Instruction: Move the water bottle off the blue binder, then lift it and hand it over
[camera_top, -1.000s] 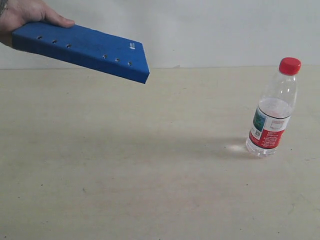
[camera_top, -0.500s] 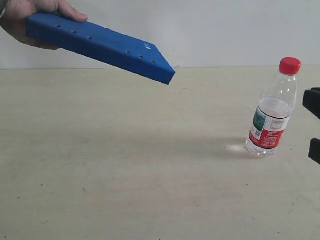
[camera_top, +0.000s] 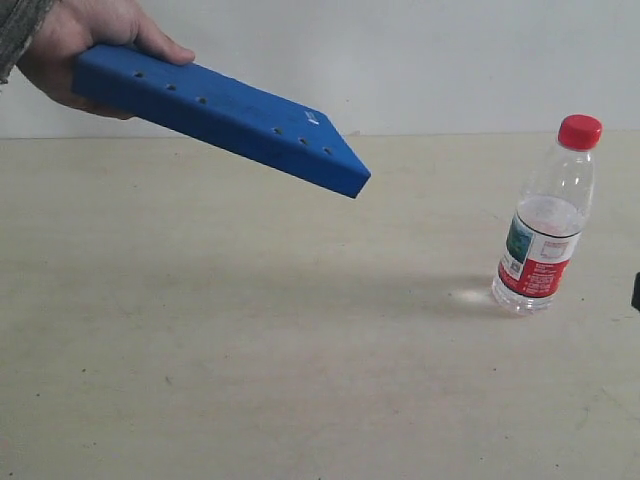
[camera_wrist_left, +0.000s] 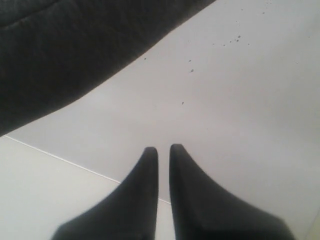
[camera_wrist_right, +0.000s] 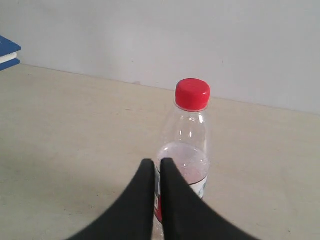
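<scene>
Pale desk (camera_top: 250, 380), exterior view: a hand (camera_top: 75, 40) holds the blue binder (camera_top: 220, 115) aloft near the left edge, long axis sloping down rightward; the water bottle (camera_top: 545, 225) stands upright, cap up, near the right edge. Wrist views: the left gripper (camera_wrist_left: 160, 150) has its fingers clenched, empty; the right gripper (camera_wrist_right: 156, 162), clenched too, points at the bottle.

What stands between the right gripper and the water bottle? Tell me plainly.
Nothing visible. The shut right gripper points straight at the water bottle, with only table between. A hand holds the blue binder in the air, well off to the side.
</scene>
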